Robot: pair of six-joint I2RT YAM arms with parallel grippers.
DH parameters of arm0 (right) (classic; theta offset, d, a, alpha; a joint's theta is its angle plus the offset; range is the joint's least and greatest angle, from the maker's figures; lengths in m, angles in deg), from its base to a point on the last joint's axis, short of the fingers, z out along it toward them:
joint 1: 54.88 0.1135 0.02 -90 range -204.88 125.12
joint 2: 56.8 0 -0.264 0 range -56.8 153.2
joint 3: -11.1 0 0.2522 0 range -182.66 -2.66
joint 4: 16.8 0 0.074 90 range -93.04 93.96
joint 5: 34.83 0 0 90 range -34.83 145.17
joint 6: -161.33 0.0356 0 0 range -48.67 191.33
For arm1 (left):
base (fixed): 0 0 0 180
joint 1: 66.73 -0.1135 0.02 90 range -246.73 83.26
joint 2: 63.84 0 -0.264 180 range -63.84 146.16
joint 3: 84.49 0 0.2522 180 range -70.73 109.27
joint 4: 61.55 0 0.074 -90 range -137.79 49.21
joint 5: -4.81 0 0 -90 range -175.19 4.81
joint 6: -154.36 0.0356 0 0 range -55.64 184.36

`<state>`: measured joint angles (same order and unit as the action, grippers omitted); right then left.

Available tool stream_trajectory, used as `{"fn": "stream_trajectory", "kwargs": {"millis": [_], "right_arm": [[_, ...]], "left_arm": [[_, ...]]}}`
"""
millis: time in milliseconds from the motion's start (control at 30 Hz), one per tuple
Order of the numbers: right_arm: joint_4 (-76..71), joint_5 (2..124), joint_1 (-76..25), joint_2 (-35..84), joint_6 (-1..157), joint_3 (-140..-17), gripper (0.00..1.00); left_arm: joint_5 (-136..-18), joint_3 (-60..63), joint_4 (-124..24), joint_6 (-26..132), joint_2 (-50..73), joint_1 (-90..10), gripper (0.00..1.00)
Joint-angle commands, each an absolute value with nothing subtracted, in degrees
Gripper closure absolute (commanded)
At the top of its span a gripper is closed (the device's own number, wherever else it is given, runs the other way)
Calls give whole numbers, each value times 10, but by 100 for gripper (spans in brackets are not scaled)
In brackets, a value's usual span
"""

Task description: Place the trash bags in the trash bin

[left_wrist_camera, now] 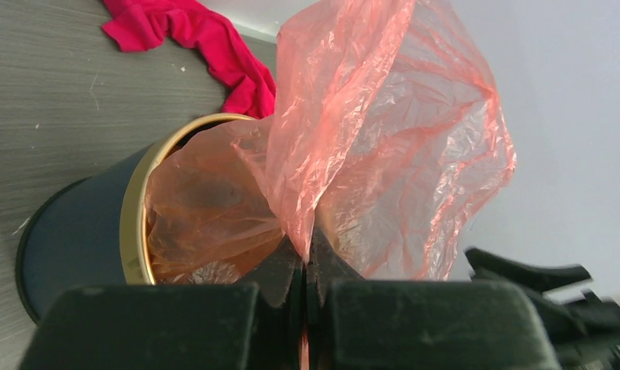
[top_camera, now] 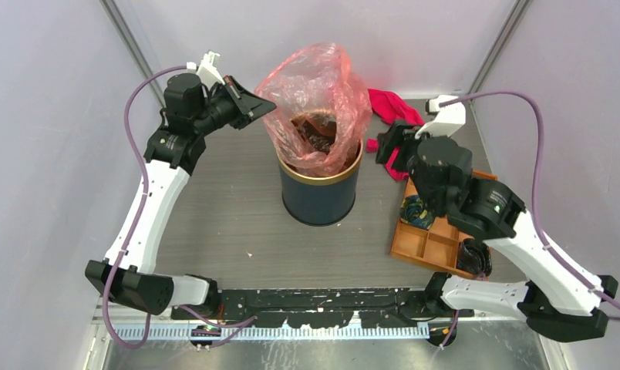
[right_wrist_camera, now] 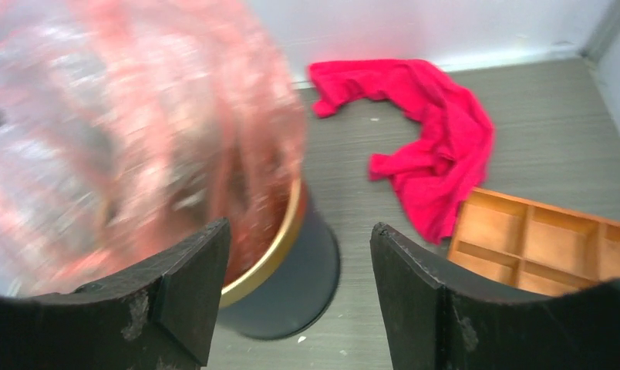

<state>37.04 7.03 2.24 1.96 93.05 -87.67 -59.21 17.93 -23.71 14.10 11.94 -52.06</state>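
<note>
The trash bag (top_camera: 316, 89) has only its lower part inside the trash bin (top_camera: 318, 199), with most film billowing above the rim, pinched by the closed left claw (left_wrist_camera: 305, 258) while the right claw (right_wrist_camera: 298, 243) gapes empty nearby, so the pushing down seems left to do.

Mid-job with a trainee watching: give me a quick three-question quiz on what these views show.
1. True or false: the bag lies wholly inside the bin.
2. The left end effector is: A) open B) shut on the bag C) shut on the bin.
3. Fill in: the right end effector is ___, with nothing held.
Key: 1 false, much of it billows above the rim; 2 B; 3 open.
</note>
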Motion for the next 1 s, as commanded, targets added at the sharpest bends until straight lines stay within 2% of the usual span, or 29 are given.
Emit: {"fn": "stream_trajectory", "kwargs": {"millis": [0, 233, 500, 733, 967], "right_arm": [[373, 154, -107, 37, 1002, -861, 30], [315, 280, -230, 86, 1020, -846, 30], [289, 310, -306, 160, 1043, -871, 30], [258, 413, -311, 170, 1059, -867, 30], [233, 424, -264, 181, 1065, -849, 28]], "left_arm": [[-574, 183, -252, 147, 101, -519, 99], [-564, 175, -235, 143, 77, -519, 100], [-576, 148, -201, 155, 37, -519, 99], [-577, 132, -190, 152, 14, -519, 99], [-568, 91, -181, 150, -11, -519, 99]]}}
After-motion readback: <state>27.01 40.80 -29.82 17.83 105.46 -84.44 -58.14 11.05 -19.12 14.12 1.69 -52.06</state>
